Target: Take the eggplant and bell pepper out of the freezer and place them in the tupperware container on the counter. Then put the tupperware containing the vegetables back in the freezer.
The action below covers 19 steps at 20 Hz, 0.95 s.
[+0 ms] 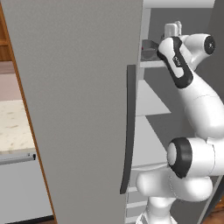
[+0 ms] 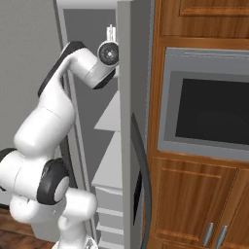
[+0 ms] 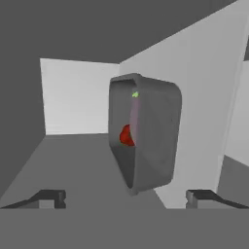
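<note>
Inside the freezer (image 3: 73,53), the dark grey tupperware container (image 3: 163,141) rests on a pale shelf (image 3: 204,97) just ahead of my hand. It holds the red bell pepper (image 3: 126,135) and a dim purplish eggplant (image 3: 133,116) with a green tip. My gripper (image 3: 126,198) is open. Its fingertips (image 3: 51,198) stand wide apart on either side, short of the container and touching nothing. From the left base view the container (image 1: 148,49) sits on the top shelf beside my wrist (image 1: 172,29). The big grey freezer door (image 1: 78,109) stands open.
The door's dark curved handle (image 1: 129,131) hangs close to my arm. Lower pale shelves (image 1: 151,100) sit below. Left of the door are the beige counter (image 1: 13,124) and a grey drawer front (image 1: 17,183). A built-in oven (image 2: 209,112) in wooden cabinets stands to the right.
</note>
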Motion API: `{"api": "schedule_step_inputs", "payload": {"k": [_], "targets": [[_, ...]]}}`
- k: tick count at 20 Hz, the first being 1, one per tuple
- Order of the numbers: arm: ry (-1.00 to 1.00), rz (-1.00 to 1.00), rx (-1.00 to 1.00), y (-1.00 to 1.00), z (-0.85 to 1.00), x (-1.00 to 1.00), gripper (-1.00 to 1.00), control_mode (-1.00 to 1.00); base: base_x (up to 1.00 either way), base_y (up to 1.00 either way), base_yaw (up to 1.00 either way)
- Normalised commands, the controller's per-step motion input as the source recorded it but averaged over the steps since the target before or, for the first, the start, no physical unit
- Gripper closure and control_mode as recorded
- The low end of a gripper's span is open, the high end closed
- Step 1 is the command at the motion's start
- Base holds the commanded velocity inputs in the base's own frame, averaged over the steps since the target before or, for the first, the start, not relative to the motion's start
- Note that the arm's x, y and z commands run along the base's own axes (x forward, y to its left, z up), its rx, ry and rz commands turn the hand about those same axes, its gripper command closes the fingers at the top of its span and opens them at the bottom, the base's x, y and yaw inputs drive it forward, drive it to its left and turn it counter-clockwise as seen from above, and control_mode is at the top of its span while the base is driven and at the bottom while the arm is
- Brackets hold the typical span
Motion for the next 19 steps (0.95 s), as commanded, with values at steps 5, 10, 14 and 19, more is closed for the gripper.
{"api": "schedule_step_inputs", "payload": {"k": [5, 10, 14, 19], "targets": [[-0.05, 0.0, 0.0, 0.4, 0.47, -1.0, -1.0, -1.0, 0.0, 0.0, 0.0], [0.01, 0.0, 0.01, 0.44, 0.6, -1.0, -1.0, -1.0, 0.0, 0.0, 0.0], [0.08, 0.0, 0.01, 0.36, 0.57, -1.0, -1.0, -1.0, 0.0, 0.0, 0.0], [0.11, -0.05, 0.0, 0.25, 0.31, -1.0, -1.0, -1.0, 0.0, 0.0, 0.0]]}}
